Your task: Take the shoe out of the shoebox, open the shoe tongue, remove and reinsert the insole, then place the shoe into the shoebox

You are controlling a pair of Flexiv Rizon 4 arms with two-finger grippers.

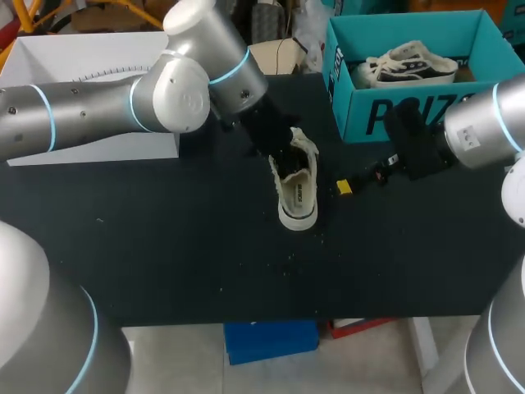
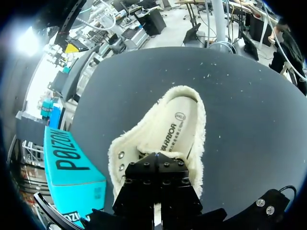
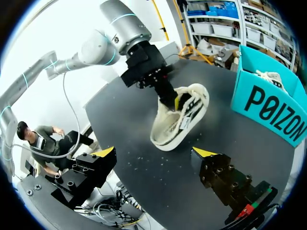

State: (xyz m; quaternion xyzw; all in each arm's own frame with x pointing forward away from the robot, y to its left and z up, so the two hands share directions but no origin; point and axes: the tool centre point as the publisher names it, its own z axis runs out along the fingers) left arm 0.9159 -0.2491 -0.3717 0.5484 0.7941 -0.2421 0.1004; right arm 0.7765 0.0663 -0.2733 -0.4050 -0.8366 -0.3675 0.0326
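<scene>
my left hand (image 1: 285, 153) is down in the mouth of the cream shoe (image 1: 297, 185), at the laced end by the tongue; its tip is buried in the opening, and it is shut, though i cannot tell whether it is pinching anything thin; in the left wrist view the black body of the hand covers the tongue area, and ahead of it the pale insole (image 2: 181, 128) lies flat inside the shoe, running out toward the heel; the fuzzy collar rings the opening all round.

the shoe sits on the dark tabletop (image 1: 164, 238), near its middle, outside the teal shoebox (image 1: 410, 119) and apart from it; in the right wrist view it looks tipped a little, with its striped side turned to that camera; the shoebox stands at the back right of the tabletop, open at the top, and a second shoe (image 1: 410, 66) with dark trim lies inside it.

my right hand (image 3: 153, 152) hangs low over the tabletop just to the right of the shoe, between shoe and shoebox; it is spread wide, yellow tips well apart, with only bare tabletop between them; it touches neither shoe nor shoebox; small pale crumbs speckle the tabletop around the shoe.
</scene>
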